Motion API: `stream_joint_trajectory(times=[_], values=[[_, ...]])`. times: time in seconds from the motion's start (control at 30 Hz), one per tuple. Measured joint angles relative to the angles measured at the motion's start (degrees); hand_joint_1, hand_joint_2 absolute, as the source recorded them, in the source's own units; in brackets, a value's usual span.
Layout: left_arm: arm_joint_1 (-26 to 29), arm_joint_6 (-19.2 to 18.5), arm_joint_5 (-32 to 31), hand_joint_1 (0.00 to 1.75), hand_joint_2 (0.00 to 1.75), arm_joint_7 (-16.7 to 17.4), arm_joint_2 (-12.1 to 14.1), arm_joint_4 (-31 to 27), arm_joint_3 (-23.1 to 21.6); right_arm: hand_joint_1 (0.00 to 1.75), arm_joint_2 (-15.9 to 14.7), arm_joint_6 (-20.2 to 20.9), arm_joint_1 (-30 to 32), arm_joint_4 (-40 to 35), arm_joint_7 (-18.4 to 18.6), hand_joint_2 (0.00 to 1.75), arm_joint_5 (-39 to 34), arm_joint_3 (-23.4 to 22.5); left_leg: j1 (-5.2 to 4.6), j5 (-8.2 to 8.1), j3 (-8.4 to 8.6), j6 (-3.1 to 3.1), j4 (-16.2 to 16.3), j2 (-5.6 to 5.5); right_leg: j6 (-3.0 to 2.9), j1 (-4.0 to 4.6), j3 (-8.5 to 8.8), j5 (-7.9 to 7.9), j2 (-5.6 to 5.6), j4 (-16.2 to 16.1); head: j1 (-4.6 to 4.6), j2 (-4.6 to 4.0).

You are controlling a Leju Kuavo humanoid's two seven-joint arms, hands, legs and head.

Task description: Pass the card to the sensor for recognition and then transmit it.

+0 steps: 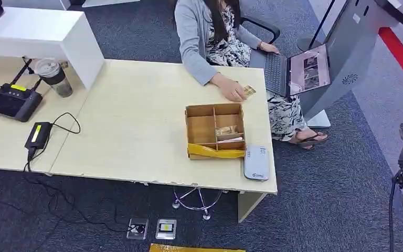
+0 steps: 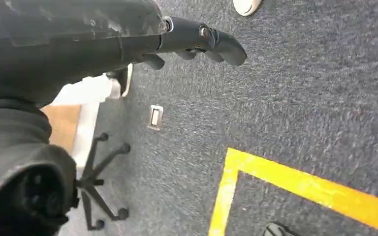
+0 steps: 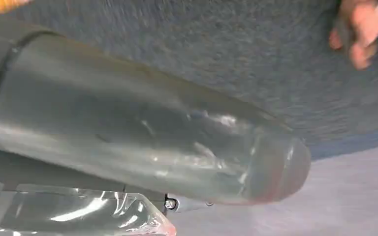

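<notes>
person [image 1: 210, 31]: head cut off by frame edge | card [image 1: 249, 91]: part-hidden under person's hand | box contents: too small

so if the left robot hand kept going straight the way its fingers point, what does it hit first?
Likely the grey carpet. In the left wrist view the left robot hand hangs over bare floor with nothing between; depth is unclear, and the yellow floor line lies off to the side.

Light wooden table [image 1: 136, 121]: compartmented box [image 1: 214, 130] near the right edge, grey sensor [image 1: 256, 163] at the front right corner, lidded cup [image 1: 54, 76] and black devices [image 1: 13, 101] toward the left edge.
</notes>
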Motion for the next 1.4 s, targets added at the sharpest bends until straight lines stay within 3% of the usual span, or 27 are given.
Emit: stream_joint_trajectory(times=[0.1, 0.2, 0.27, 0.4, 0.57, 0.8, 0.93, 1.3, 1.4], values=[[0.1, 0.8, 2.2, 0.0, 0.0, -1.7, -0.1, 0.0, 0.2, 0.0, 0.3, -5.0, 11.9, 0.5, -2.2, 0.0, -8.7, -6.6, 0.26, -0.17, 0.13, -0.02, 0.0, -0.82, -0.05, 0.25, 0.65, -0.38, -0.9, -0.1, 0.13, 0.0], [0.6, 2.0, 4.5, 0.0, 0.0, -2.4, -0.3, 0.0, 0.6, 0.0, 4.5, -10.2, 23.0, 1.6, -6.8, 0.0, -14.2, -12.5, 0.28, -0.32, 0.14, -0.21, -0.1, -0.91, -0.15, 0.26, 0.63, -0.48, -0.96, -0.1, 0.07, 0.0], [0.6, 2.5, 5.0, 0.0, 0.0, -2.4, -0.5, 0.0, 0.7, 0.0, 7.6, -13.0, 27.7, 2.1, -8.4, 0.0, -14.2, -15.3, 0.28, -0.36, 0.19, -0.29, -0.1, -0.79, -0.22, 0.25, 0.57, -0.54, -0.82, -0.1, 0.04, 0.0], [0.6, 3.5, 3.9, 0.0, 0.0, -1.6, -1.0, 0.0, 0.9, 0.0, 12.3, -15.3, 31.8, 2.8, -7.9, 0.0, -14.0, -19.1, 0.33, -0.38, 0.32, -0.33, -0.1, -0.29, -0.29, 0.28, 0.49, -0.57, -0.38, 0.0, 0.09, 0.0], [0.4, 3.6, 7.0, 0.0, 0.0, -0.8, -1.2, 0.0, 1.5, 0.0, 16.2, -9.9, 33.5, 3.2, -10.1, 0.0, -11.8, -21.1, 0.3, -0.37, 0.49, -0.34, -0.1, -0.08, -0.33, 0.27, 0.53, -0.52, -0.05, 0.0, 0.04, 0.0], [0.4, 3.1, 11.5, 0.0, 0.0, -8.0, -1.2, -0.1, 4.6, 0.0, 18.1, -4.3, 34.2, 3.3, -17.0, 0.0, -11.1, -21.6, 0.24, -0.37, 0.55, -0.34, -0.1, -0.05, -0.32, 0.21, 0.57, -0.5, -0.02, 0.0, 0.07, 0.0], [0.4, 3.8, 11.5, 0.0, 0.0, -8.0, -1.6, -0.1, 6.1, 0.0, 18.6, -3.0, 34.3, 3.3, -18.4, 0.0, -9.8, -22.0, 0.24, -0.38, 0.55, -0.34, -0.1, -0.03, -0.32, 0.21, 0.57, -0.5, -0.01, 0.0, 0.07, 0.0], [0.4, 7.2, 11.7, 0.0, 0.0, -5.6, -3.7, -0.1, 10.8, 0.0, 19.3, -2.4, 34.4, 3.4, -14.1, 0.0, -6.9, -22.1, 0.23, -0.38, 0.56, -0.33, -0.1, 0.01, -0.32, 0.21, 0.57, -0.5, 0.03, 0.0, 0.09, 0.0], [0.4, 7.3, 11.7, 0.0, 0.0, -4.7, -4.5, -0.1, 11.7, 0.0, 19.4, -0.3, 34.4, 3.4, -12.6, 0.0, -7.0, -22.1, 0.23, -0.38, 0.57, -0.33, -0.1, 0.01, -0.32, 0.21, 0.57, -0.5, 0.03, 0.0, 0.06, 0.0]])
